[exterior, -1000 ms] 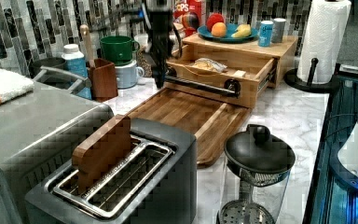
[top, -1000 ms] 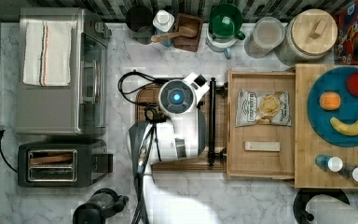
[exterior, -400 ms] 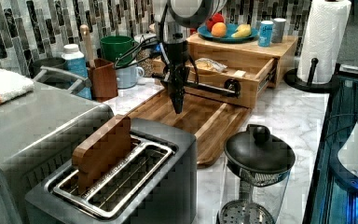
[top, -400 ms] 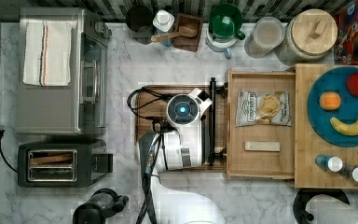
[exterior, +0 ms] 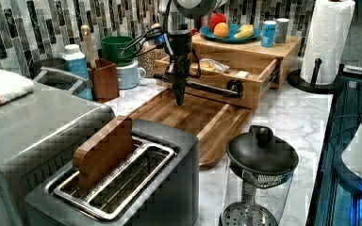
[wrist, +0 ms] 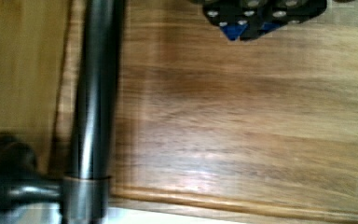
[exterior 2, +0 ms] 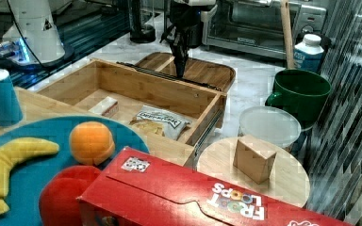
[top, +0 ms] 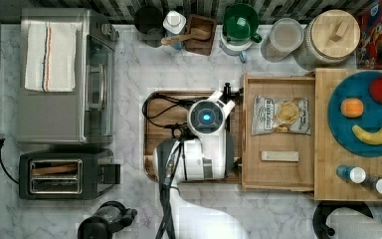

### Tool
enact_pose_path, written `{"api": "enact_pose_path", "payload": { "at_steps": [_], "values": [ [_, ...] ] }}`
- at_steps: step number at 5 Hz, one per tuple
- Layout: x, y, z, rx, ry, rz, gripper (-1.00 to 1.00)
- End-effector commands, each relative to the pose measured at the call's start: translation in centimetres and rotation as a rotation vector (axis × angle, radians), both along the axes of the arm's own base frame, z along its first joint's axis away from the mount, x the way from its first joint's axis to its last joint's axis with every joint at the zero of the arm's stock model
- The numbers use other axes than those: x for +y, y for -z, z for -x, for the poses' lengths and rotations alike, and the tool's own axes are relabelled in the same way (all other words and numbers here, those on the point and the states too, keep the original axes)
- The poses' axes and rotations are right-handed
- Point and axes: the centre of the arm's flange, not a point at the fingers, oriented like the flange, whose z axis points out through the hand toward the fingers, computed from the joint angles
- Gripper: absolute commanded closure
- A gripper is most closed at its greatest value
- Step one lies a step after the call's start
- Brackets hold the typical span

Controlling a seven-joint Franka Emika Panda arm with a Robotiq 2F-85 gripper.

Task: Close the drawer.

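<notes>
Here one drawer stands open, holding two items; fingers apparently pressed together.

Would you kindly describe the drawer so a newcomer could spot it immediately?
Find the bamboo block carrying the blue plate of fruit. The drawer sticks out from under it, holding a chip bag. Unlike the darker tray beside it, it is pale with a black bar handle.

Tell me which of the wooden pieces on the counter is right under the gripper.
The dark tray. The gripper hangs over it, just in front of the drawer's black handle. The drawer and the block with the blue plate are paler wood.
</notes>
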Motion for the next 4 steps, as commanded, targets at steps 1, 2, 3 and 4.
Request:
{"api": "enact_pose_path", "payload": {
  "at_steps": [1,2,3,4],
  "values": [
    [-8.7,-1.9,0.1,-0.056,0.004,-0.030,1.00],
    [-10.9,-2.5,0.8,-0.055,0.006,-0.007,1.00],
    [-14.5,-3.1,1.3,-0.054,0.018,-0.001,1.00],
    [-19.2,-2.9,1.9,-0.052,0.006,0.000,1.00]
  ]
}}
